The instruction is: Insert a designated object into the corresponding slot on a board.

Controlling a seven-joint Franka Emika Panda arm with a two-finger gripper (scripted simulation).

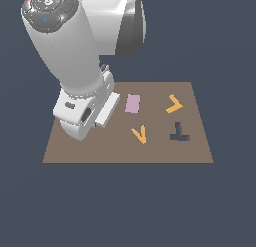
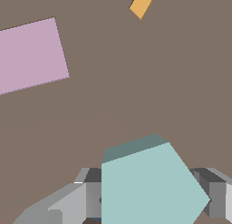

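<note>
The designated object, a pale teal flat block (image 2: 149, 187), sits between my gripper's fingers (image 2: 93, 198) in the wrist view. My gripper (image 2: 152, 198) is shut on it, one finger pressed against each side. Brown board (image 2: 136, 91) fills the view beyond it. In the exterior view the arm's hand (image 1: 82, 116) hangs low over the board (image 1: 165, 153) at the exterior view's left, and it hides the block and the fingertips. The slot does not show in either view.
A pink rectangle (image 1: 132, 103) (image 2: 29, 55) lies on the board just to the exterior view's right of the hand. Two orange V-shaped pieces (image 1: 173, 105) (image 1: 140, 134) and a dark T-shaped cutout (image 1: 178, 133) lie further right. An orange tip (image 2: 142, 3) shows in the wrist view.
</note>
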